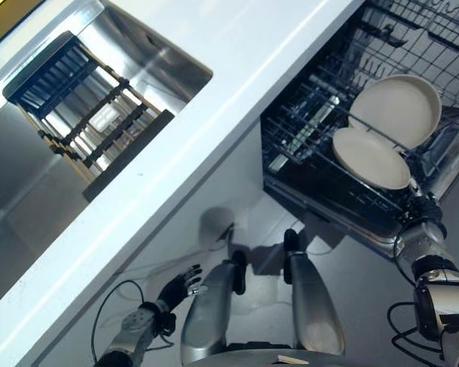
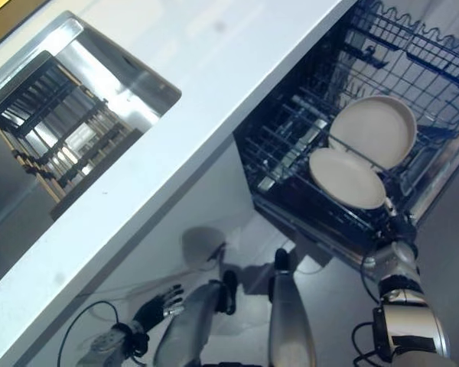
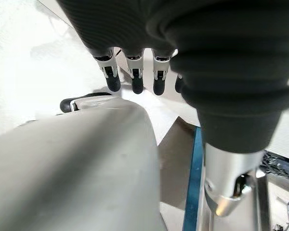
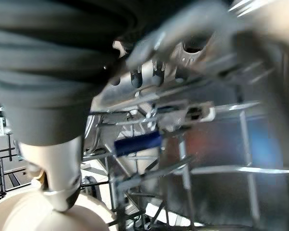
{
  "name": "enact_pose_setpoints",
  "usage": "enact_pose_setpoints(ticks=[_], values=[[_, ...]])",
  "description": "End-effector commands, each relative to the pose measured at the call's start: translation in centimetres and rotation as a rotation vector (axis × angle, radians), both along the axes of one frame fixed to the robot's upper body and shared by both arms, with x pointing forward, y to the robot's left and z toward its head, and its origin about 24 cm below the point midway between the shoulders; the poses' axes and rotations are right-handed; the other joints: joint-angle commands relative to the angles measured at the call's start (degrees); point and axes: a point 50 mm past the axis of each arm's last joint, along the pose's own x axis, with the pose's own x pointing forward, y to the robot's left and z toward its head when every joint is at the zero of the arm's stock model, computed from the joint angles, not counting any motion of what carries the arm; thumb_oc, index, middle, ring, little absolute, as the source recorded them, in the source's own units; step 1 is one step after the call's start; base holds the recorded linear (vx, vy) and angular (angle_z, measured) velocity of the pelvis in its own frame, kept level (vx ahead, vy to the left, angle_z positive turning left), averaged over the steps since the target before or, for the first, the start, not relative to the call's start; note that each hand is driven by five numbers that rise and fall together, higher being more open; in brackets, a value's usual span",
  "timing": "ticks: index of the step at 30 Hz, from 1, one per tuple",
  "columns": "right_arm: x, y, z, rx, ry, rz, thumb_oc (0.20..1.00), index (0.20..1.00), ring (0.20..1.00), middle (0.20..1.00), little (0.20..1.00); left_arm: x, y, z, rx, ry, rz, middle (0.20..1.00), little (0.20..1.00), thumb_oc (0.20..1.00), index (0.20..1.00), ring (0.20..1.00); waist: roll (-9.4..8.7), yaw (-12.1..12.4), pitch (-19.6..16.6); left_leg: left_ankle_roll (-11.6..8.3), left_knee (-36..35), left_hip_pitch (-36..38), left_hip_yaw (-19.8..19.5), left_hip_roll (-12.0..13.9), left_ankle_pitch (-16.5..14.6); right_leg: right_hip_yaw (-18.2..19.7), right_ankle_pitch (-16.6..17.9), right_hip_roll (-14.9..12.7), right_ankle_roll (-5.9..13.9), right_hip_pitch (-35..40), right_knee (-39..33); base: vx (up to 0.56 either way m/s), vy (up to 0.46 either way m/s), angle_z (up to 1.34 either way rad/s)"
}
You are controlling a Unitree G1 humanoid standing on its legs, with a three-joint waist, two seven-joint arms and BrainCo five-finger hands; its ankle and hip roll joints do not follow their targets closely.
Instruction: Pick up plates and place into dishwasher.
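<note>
Placing step: right hand (image 1: 427, 210) was at the near cream plate (image 1: 369, 157) in the dishwasher rack (image 1: 306, 122), fingers fully open. Second plate (image 1: 398, 107) stood behind. Left hand (image 1: 180, 287) hung low, fingers relaxed. Next: probably withdraw.

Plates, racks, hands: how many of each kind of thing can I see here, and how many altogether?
Cream plates: 2, one standing behind the other in the dishwasher rack
Dishwasher racks: 1
Drying racks: 1, the dark slatted one in the sink
Sinks: 1
Robot hands: 2, the left hand beside the left thigh, the right hand at the dishwasher rack's edge
Total: 7
</note>
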Motion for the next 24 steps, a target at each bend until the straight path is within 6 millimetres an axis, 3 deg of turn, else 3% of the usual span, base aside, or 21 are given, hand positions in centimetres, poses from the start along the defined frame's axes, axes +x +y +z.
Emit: enact_pose_setpoints(ticks=[1,12,18,24], values=[[0.8,-1.7,3.4,-0.095,-0.075,0.005,1.0,1.0,1.0,1.0,1.0,-1.1,1.4,0.4,0.017,-0.013,0.031,1.0,1.0,1.0,1.0,1.0,-0.38,2.1,-1.8,1.77,1.3,-4.1,-0.4,-2.7,4.5,-2.6,-4.3,1.0,-3.74,4.3,3.3,0.0,0.0,0.0],[3.4,-0.4,6.7,-0.233,-0.074,0.104,1.0,1.0,1.0,1.0,1.0,-2.0,2.1,0.1,0.042,-0.015,0.099,1.0,1.0,1.0,1.0,1.0,-0.92,4.4,-1.7,1.4,1.9,-4.4,-1.4,-2.9,6.1,-3.4,-4.8,1.0,-4.24,5.1,3.3,0.01,0.004,0.02],[4.1,0.8,6.5,-0.111,-0.165,0.091,1.0,1.0,1.0,1.0,1.0,-1.0,2.2,0.7,0.051,-0.054,0.125,1.0,1.0,1.0,1.0,1.0,-1.06,5.5,-1.2,1.31,0.2,-4.3,-1.8,-2.4,7.1,-4.5,-4.8,1.0,-4.14,5.2,2.9,-0.02,-0.033,0.12],[5.5,2.8,6.6,0.008,-0.279,0.124,1.0,1.0,1.0,1.0,1.0,-1.3,2.0,0.4,0.07,-0.049,0.132,1.0,1.0,1.0,1.0,1.0,-0.64,6.5,-0.8,1.12,-0.3,-4.1,-2.5,-2.5,7.6,-5.3,-4.8,0.9,-4.11,5.5,2.7,-0.02,-0.01,0.06]])
